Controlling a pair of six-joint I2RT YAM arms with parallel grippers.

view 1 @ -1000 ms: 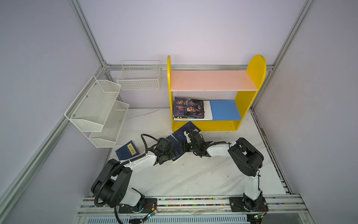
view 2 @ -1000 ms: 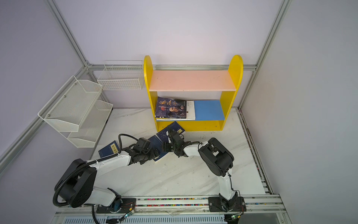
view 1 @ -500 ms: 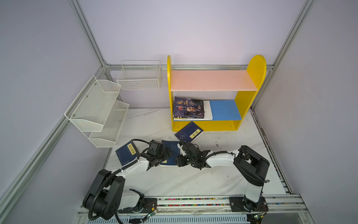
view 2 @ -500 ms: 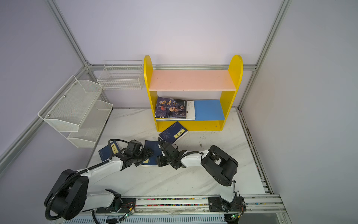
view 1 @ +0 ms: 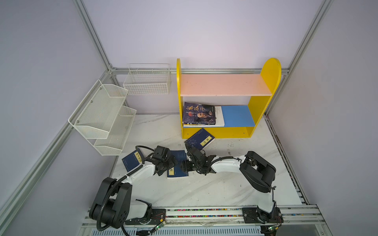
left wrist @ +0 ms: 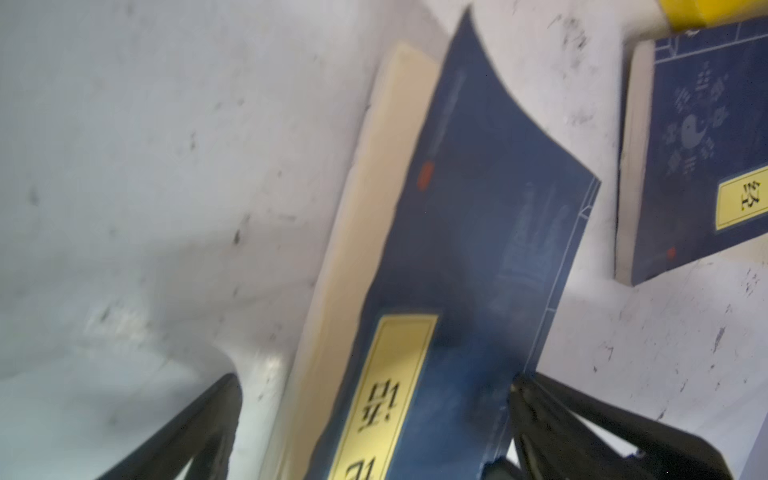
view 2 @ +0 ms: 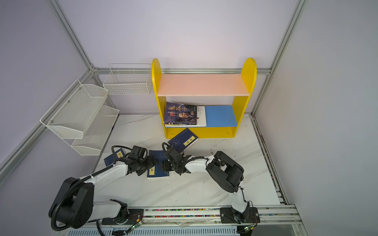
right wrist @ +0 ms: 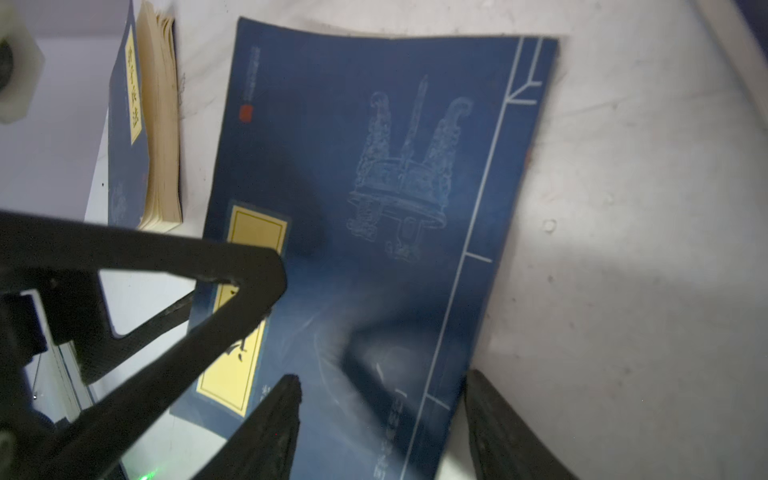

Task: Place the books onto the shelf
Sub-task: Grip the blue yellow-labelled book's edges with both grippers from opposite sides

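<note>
One navy book point(view 1: 179, 163) (lengthwise toward shelf point(view 1: 231, 132))

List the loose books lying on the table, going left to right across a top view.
left navy book, beside the white mesh rack → middle navy book → right navy book, at the foot of the yellow shelf.

Lab robot cell
Aluminium profile frame point(view 1: 225, 71) and bare lilac panels point(view 1: 204, 30) boxed in a marble-look desk point(view 1: 204, 190); a mounting rail point(view 1: 204, 213) ran along six o'clock.
</note>
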